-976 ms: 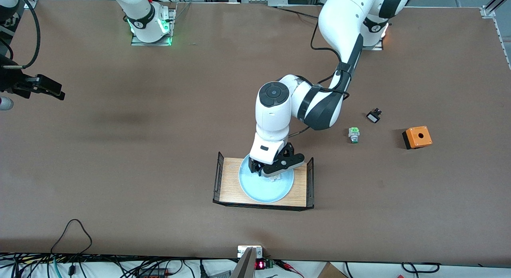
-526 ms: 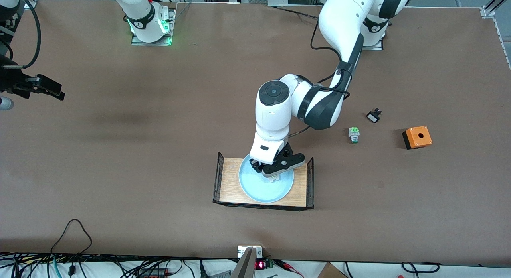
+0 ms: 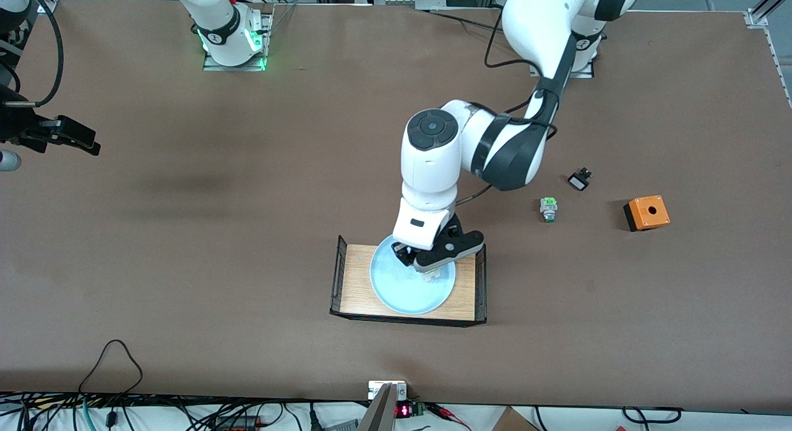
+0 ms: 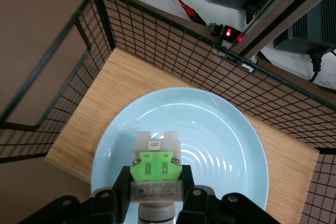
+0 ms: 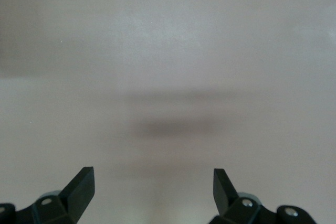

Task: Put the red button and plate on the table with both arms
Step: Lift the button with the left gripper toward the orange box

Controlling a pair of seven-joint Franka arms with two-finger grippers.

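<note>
Red button (image 4: 156, 182): clamped between the closed fingers of the left gripper (image 4: 156, 195), over the plate (image 4: 220, 156); the green block and a white end piece show in the left wrist view, the red cap itself is hidden. The front view does not show whether the button is clear of the plate.

Surface: brown matte table (image 3: 185, 233) spanning the front view. Along the edge nearest the front camera, loose cables and a small unit with a red lit display. Green light at the right arm's base.

Count:
- plate, one, pale blue, lying on the wooden tray (image 3: 356, 282).
- tray, one, black wire mesh at both ends.
- green-and-silver switch (image 3: 548, 208), one, on the table toward the left arm's end.
- small black part (image 3: 579, 180), one, near that switch, farther from the front camera.
- orange box (image 3: 646, 212) with a hole, one, further toward the left arm's end.
- arms, two.

Right gripper (image 5: 153, 184): fingers spread wide, nothing between them, hanging above bare table at the right arm's end; this arm waits.

Change since a second ago: left gripper fingers stood apart around the button then, and are now closed on it. The left arm's wrist and elbow have shifted slightly and appear raised. Plate, tray and loose parts unmoved.
</note>
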